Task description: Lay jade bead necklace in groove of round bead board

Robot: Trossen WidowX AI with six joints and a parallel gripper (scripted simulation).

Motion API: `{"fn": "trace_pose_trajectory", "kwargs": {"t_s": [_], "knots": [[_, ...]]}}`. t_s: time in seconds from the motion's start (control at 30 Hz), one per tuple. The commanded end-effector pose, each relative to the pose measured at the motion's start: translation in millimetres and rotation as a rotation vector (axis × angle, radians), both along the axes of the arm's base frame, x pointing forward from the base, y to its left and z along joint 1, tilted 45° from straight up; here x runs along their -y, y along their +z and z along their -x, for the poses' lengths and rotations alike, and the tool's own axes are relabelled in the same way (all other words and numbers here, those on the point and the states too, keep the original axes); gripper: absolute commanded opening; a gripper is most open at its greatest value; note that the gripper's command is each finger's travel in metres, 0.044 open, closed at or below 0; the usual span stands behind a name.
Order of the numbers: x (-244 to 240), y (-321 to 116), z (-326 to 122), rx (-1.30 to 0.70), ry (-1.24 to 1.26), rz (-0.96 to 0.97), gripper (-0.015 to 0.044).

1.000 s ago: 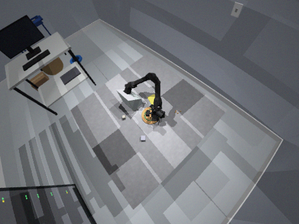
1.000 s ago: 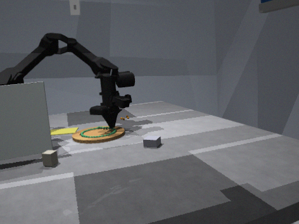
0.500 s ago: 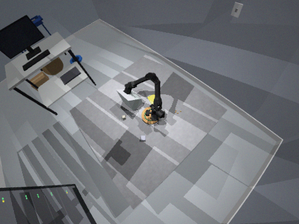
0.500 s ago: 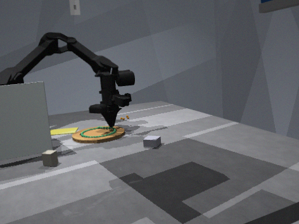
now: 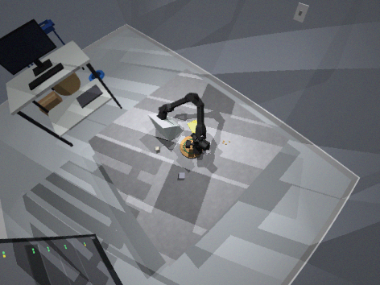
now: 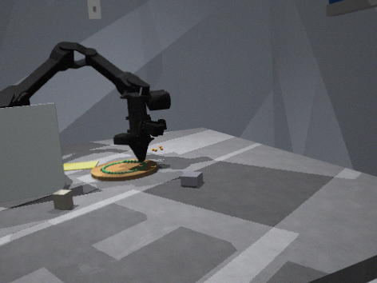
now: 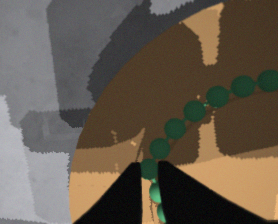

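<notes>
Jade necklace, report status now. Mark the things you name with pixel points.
Gripper [image 6: 141, 161] [image 7: 148, 170] low over round bead board [image 6: 100, 176] [image 7: 107, 160], fingers at the beads. Jade bead necklace [image 6: 107, 171] [image 7: 194, 111] lying in a curve on board. Pale upright panel [image 6: 29, 153] beside board, not between gripper and beads.

No text, label, brand, number or sign can be read anywhere.

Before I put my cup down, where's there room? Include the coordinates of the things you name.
Probably between the small grey block [image 5: 181, 175] [image 6: 192, 179] and the beige cube [image 5: 157, 149] [image 6: 63, 200]. It's crowded at the round wooden board [image 5: 184, 153] [image 6: 116, 177] [image 7: 250, 182], under the black claw [image 6: 141, 160] [image 7: 148, 170].
</notes>
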State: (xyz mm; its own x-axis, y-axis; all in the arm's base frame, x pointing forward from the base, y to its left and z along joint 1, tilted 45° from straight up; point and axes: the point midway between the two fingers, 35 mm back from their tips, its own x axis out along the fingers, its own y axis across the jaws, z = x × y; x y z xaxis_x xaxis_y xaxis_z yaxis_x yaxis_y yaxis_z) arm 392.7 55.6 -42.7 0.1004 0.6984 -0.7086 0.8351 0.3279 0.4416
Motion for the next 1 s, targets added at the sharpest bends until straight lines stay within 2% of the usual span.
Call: {"fn": "trace_pose_trajectory", "kwargs": {"t_s": [0.0, 0.43, 0.97], "knots": [[0.8, 0.5, 0.1, 0.000, -0.001, 0.000, 0.0105], [1.3, 1.0, 1.0, -0.006, -0.003, -0.001, 0.0440], [4.4, 4.1, 1.4, -0.004, -0.004, -0.002, 0.0440]]}}
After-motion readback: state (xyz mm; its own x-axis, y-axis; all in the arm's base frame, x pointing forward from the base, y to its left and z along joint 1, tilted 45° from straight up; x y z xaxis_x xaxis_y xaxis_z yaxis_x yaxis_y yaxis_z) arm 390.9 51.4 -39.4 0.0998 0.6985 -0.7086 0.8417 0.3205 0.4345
